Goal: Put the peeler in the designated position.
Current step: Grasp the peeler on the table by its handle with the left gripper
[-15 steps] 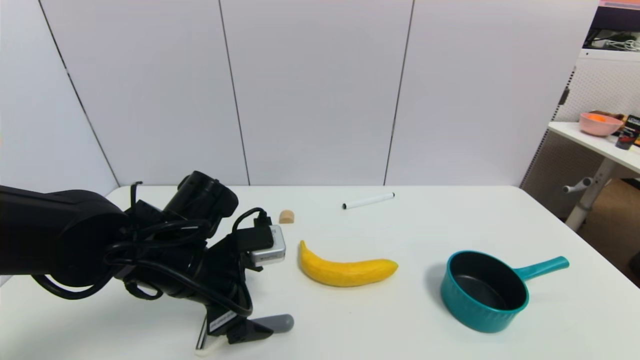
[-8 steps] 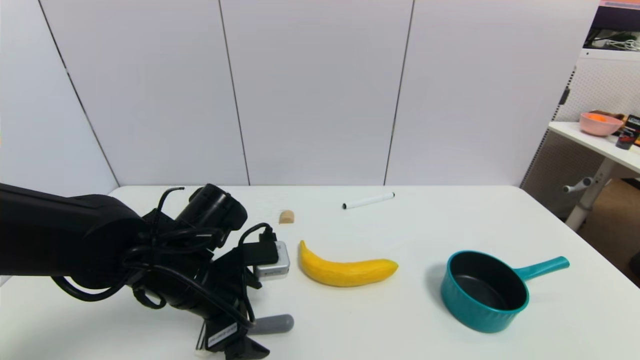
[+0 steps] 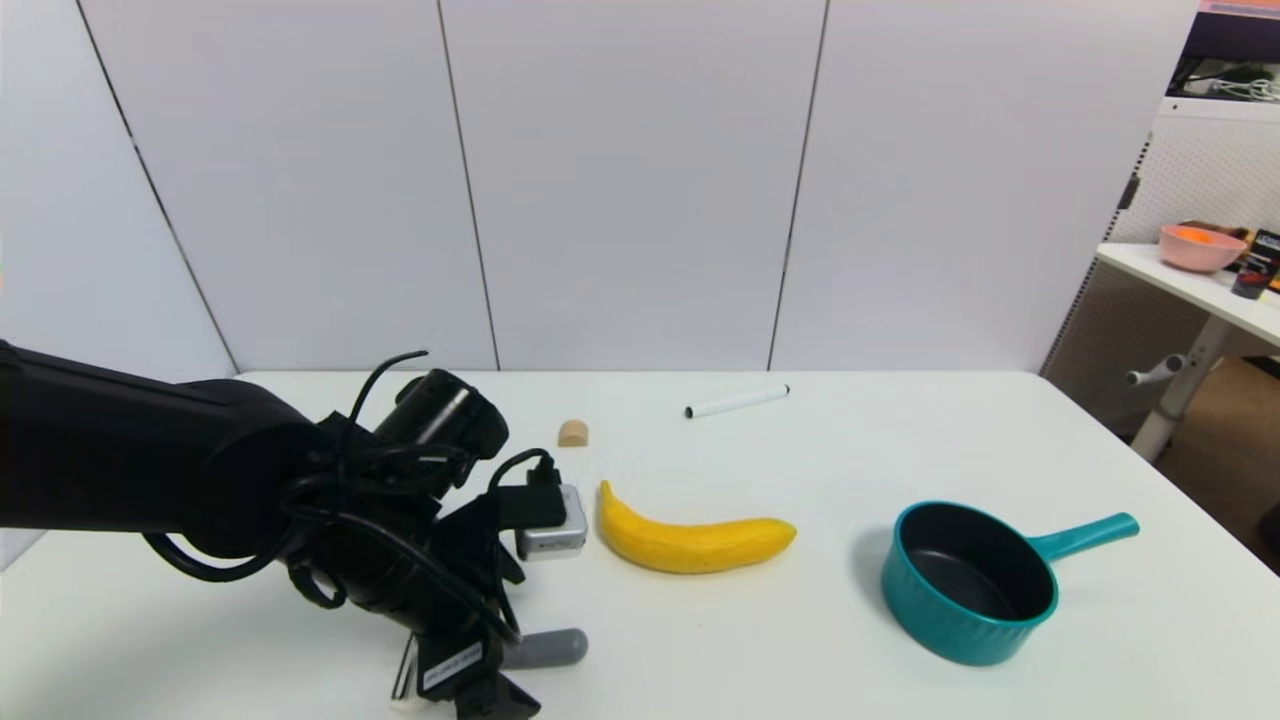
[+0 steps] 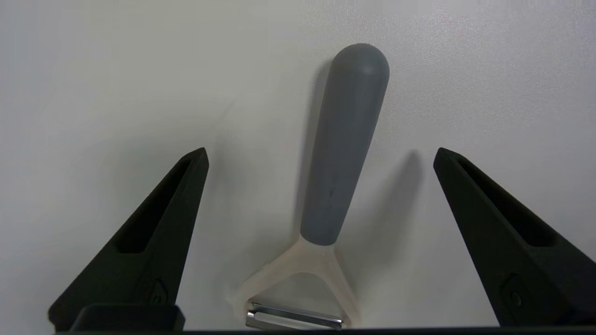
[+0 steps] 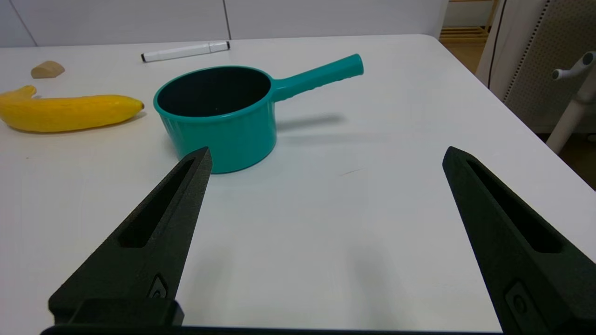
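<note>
Down at the near left of the white table (image 3: 900, 440) the left gripper (image 4: 320, 156) hangs over the peeler (image 4: 342, 144), its two black fingers (image 4: 153, 232) spread wide and touching nothing; the peeler lies flat on the bare tabletop between them, apart from both, its grey handle pointing away from the wrist and its cream forked head with the thin metal blade nearest the camera; from the head view only the handle's rounded end (image 3: 548, 648) and a sliver of the white head show past the left arm's black wrist and cables. Beyond it sit a yellow banana (image 3: 690, 538), a small tan block (image 3: 573, 433) and a white marker pen (image 3: 737, 401) toward the far edge; a teal saucepan (image 3: 975, 580) stands to the right, well apart from the peeler. Over the table's right side the right gripper (image 5: 326, 156) is likewise released, fingers wide, holding nothing, with the saucepan (image 5: 219, 114) just ahead of it.
</note>
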You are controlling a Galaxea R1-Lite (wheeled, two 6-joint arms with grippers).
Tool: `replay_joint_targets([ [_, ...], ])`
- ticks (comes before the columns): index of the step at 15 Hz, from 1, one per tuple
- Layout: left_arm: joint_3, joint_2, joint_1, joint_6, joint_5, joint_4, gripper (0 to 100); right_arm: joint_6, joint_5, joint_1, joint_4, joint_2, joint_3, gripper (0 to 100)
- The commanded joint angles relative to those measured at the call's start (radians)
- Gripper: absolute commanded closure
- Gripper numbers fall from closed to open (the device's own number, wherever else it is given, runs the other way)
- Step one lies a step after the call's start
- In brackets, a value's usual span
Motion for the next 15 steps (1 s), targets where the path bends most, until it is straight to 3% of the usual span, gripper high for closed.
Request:
replay_joint_targets([
  [1,-0.005,0.005,0.000,0.002,-0.003,0.005,0,0.001,0.002,0.000,-0.001,0.001,0.002,0],
  [15,-0.011,0.032,0.000,0.006,-0.018,0.047,0,0.001,0.000,0.000,-0.001,0.001,0.002,0],
])
